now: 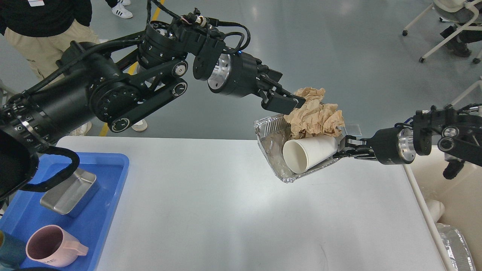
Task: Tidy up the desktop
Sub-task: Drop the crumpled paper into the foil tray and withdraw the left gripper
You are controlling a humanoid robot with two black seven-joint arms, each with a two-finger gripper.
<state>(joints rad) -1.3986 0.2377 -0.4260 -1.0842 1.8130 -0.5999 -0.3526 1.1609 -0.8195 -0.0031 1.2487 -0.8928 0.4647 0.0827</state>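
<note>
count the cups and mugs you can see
3: a white paper cup in the foil tray, a pink mug and a partly cut-off teal cup in the blue tray.

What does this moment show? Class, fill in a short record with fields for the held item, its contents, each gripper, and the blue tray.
Held item: foil tray, tilted, lifted above the desktop
Contents: white paper cup on its side, crumpled brown paper
Right gripper: clamps the tray's edge
Left gripper: at the paper
Blue tray: steel pan, pink mug
</note>
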